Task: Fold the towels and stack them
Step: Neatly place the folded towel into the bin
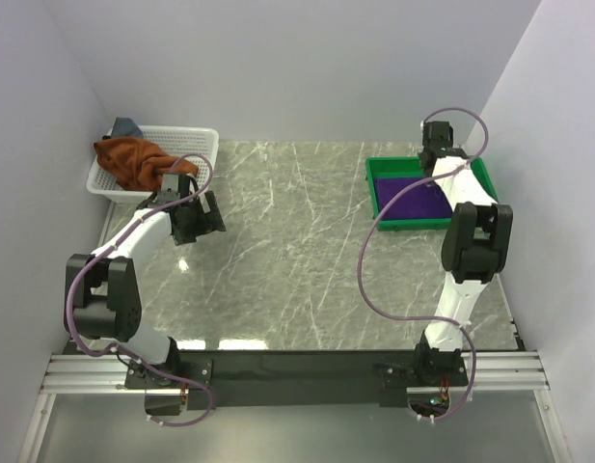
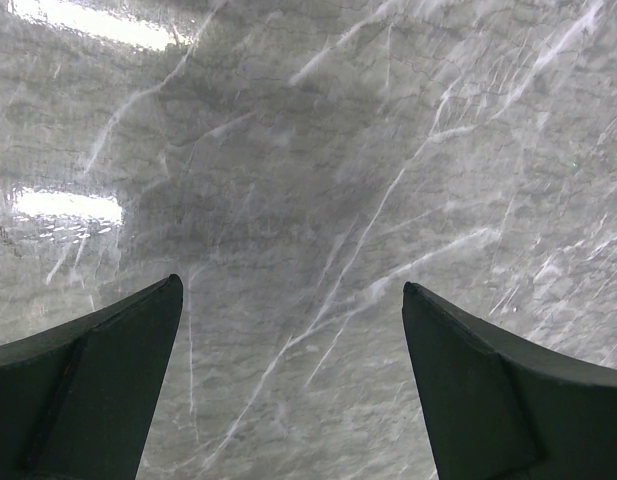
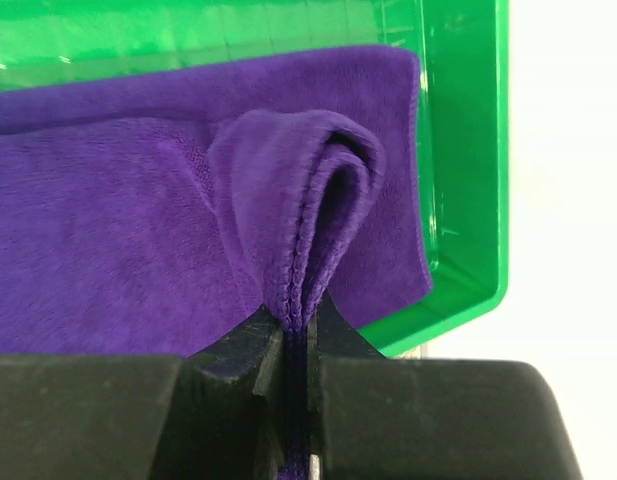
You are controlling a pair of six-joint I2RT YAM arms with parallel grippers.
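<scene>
Right gripper (image 3: pixel 298 335) is clamped on a raised hem fold of the purple towel (image 3: pixel 138 230), with cloth visible between the closed jaws. That towel lies flat in the green tray (image 3: pixel 468 200) at the far right of the table (image 1: pixel 297 270). Its long axis runs across the wrist view, and the pinch is at the end nearest the tray's corner wall. Whatever comes next (lift or release, can't say), the right arm owns this one.

Left gripper (image 2: pixel 292 285) is spread wide and holding nothing, over bare marble. The rust-brown towel (image 1: pixel 133 159) is heaped in the white basket (image 1: pixel 196 135) just beyond it, far left. A grey-blue towel (image 1: pixel 126 126) peeks out behind. The left arm is clearly nearer to both.
</scene>
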